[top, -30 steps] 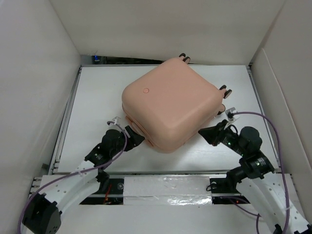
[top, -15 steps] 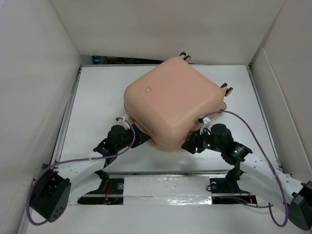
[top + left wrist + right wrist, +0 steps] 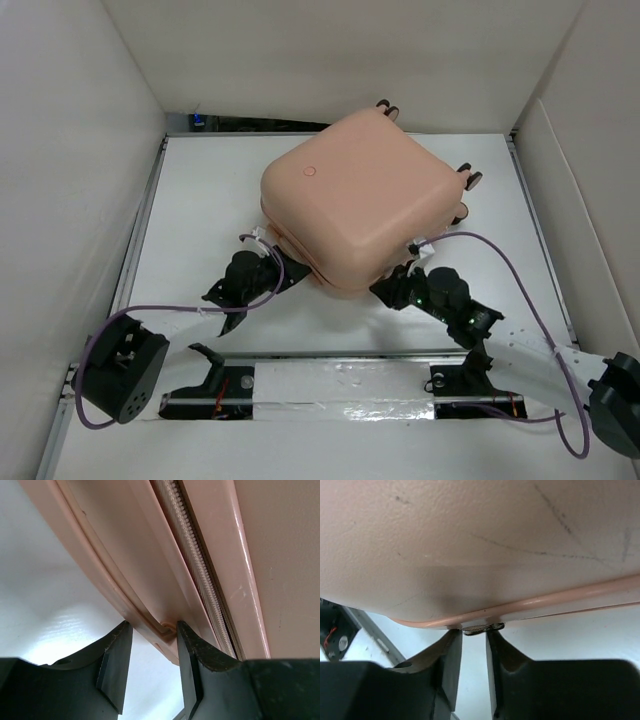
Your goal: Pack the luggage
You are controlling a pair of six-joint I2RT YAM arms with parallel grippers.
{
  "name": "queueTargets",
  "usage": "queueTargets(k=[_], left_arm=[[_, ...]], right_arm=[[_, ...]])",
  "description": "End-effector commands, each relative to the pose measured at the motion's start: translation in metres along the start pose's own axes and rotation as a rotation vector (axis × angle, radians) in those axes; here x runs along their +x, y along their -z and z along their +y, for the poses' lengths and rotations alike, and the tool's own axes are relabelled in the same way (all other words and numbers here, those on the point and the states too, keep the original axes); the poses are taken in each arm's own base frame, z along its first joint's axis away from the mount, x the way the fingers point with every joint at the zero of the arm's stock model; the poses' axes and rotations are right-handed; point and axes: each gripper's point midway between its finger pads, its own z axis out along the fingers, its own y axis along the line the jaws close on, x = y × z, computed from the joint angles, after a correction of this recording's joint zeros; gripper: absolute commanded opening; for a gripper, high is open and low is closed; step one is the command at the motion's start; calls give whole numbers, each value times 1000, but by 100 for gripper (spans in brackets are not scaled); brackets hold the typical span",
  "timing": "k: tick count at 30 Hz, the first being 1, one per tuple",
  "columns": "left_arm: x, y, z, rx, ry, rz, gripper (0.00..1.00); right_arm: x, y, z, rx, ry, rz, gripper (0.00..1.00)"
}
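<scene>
Lower frame: both arms have pushed in to the near corner within the last second. Your left gripper [image 3: 150, 632] is parted, straddling the seam lip [image 3: 168, 628]. Your right gripper [image 3: 472, 635] is narrowed at the zip pull [image 3: 483, 628]; whether it pinches is unclear. The luggage [image 3: 360, 200] sits mid-frame, lid down, nudged upper right. Zipping looks next.

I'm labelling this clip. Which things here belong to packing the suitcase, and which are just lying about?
In the job:
- suitcase
- left end effector and right end effector, both at its near edge

Just there:
- table
- purple cables
- tape strip along the near rail
</scene>
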Motion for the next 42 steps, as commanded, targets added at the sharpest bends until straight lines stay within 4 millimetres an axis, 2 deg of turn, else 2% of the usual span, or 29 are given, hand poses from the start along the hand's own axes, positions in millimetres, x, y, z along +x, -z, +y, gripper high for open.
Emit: queueTargets(k=[1, 6, 10, 11, 13, 14, 15, 16, 17, 18, 19, 21, 24, 25, 26, 28, 30, 31, 33, 34, 35, 36, 38, 39, 41, 42], left_arm=[[-2, -2, -25, 107, -33, 6, 9], [-5, 1, -32, 145, -28, -12, 0], [-12, 5, -38, 167, -23, -50, 0], [-13, 5, -39, 170, -22, -59, 0], [-17, 5, -41, 174, -22, -75, 0], [-18, 4, -41, 173, -22, -82, 0], [-20, 4, -42, 177, -23, -90, 0], [-22, 4, -43, 179, -23, -95, 0], [-23, 4, -44, 182, -22, -102, 0], [-25, 4, -47, 194, -25, -110, 0], [-26, 2, -47, 192, -24, -109, 0], [-27, 1, -51, 203, -25, -111, 0], [-30, -2, -54, 213, -21, -117, 0], [-30, -4, -54, 214, -21, -113, 0], [-27, -4, -57, 221, -25, -104, 0], [-29, -5, -59, 228, -23, -110, 0], [-28, -5, -60, 226, -24, -118, 0], [-31, -4, -59, 222, -25, -132, 0], [-35, -4, -56, 200, -37, -153, 0], [-37, -4, -59, 205, -42, -157, 0], [-37, -5, -59, 206, -46, -155, 0], [-37, -5, -61, 214, -47, -154, 0], [-35, -5, -58, 210, -46, -152, 0], [-34, -6, -52, 185, -53, -155, 0], [-41, -5, -49, 149, -69, -176, 0], [-40, -6, -36, 82, -93, -169, 5]], right_arm=[[-46, -6, -17, 121, -21, -218, 26], [-30, -11, -18, 137, -18, -168, 3], [-11, -10, -13, 156, -22, -117, 0], [-5, -10, 1, 123, -16, -93, 0], [7, -8, 4, 146, 2, -56, 0], [17, -5, 18, 119, 10, -25, 0], [19, -4, 26, 116, 17, -14, 0], [27, 0, 24, 145, 34, 14, 0], [32, 2, 32, 135, 28, 29, 0], [39, 6, 53, 88, 42, 57, 0], [49, 8, 53, 110, 63, 88, 0], [66, 15, 76, 73, 69, 130, 0], [78, 10, 99, 67, 88, 168, 0], [75, 8, 121, 31, 83, 156, 0], [87, 0, 122, 52, 112, 184, 0], [91, -10, 132, 73, 133, 188, 0], [85, -25, 145, 113, 151, 153, 0], [86, -26, 142, 129, 175, 165, 0], [75, -30, 148, 114, 214, 139, 0], [68, -35, 160, 62, 188, 127, 0], [64, -37, 160, 52, 190, 121, 0], [54, -40, 151, 58, 179, 106, 0], [43, -41, 148, 15, 127, 88, 0], [33, -43, 136, 20, 96, 65, 0], [24, -30, 127, -23, 53, 37, 0], [22, -26, 122, -26, 58, 28, 0]])
